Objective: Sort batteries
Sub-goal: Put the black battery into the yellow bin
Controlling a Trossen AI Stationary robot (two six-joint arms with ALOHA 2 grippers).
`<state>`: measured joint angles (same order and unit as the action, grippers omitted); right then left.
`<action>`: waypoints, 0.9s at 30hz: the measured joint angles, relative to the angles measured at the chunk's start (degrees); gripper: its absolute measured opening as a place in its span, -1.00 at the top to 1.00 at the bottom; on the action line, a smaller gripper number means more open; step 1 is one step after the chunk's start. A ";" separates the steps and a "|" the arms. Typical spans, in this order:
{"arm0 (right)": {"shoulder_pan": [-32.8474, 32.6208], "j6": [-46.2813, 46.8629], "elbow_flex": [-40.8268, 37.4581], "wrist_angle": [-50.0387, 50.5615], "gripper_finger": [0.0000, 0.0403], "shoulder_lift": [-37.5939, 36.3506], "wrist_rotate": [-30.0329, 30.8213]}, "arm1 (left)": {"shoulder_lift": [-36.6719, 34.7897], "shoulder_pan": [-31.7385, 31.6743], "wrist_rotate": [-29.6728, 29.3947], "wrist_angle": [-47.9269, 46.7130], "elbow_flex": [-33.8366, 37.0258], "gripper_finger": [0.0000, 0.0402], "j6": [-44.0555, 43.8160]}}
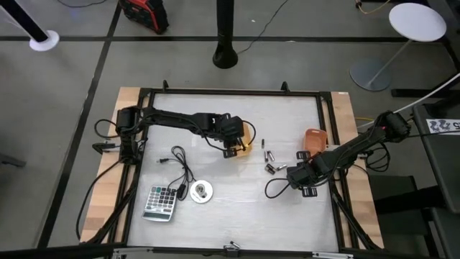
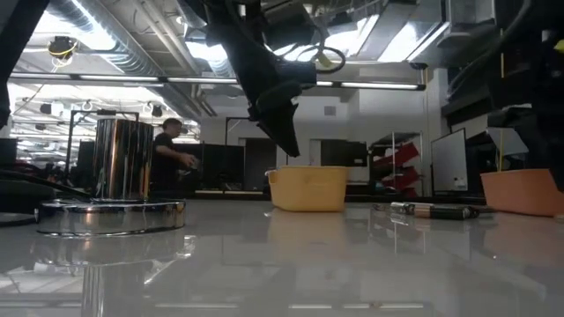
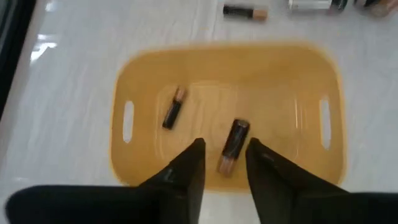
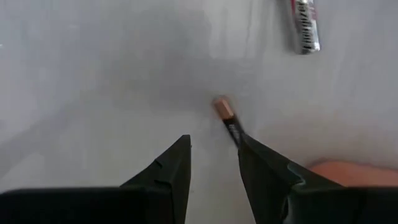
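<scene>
1. We count two batteries (image 3: 233,144) lying in the yellow bin (image 3: 323,74); several more lie loose on the table (image 1: 237,208), near the orange bin (image 1: 314,139).
2. Our left gripper (image 3: 222,168) hovers over the yellow bin, fingers parted, empty.
3. Our right gripper (image 4: 214,163) is parted, with a dark cell (image 4: 227,119) ahead.
4. We can read one label, blurred: it looks like "Energizer".

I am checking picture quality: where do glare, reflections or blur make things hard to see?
Low view: the glossy table mirrors ceiling lights and the yellow bin. Right wrist view: soft focus, and the battery by the right tool is blurred. Left wrist view: the bin's batteries are slightly soft.
</scene>
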<state>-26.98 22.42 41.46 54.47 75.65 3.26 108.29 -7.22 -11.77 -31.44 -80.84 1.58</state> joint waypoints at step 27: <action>0.04 -0.39 -8.82 -8.85 0.49 -0.17 2.51 | -0.26 5.93 0.17 0.83 0.00 0.28 -0.26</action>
<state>-26.94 22.03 32.63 45.61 75.48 5.77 108.03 -1.30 -11.60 -30.61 -80.84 1.32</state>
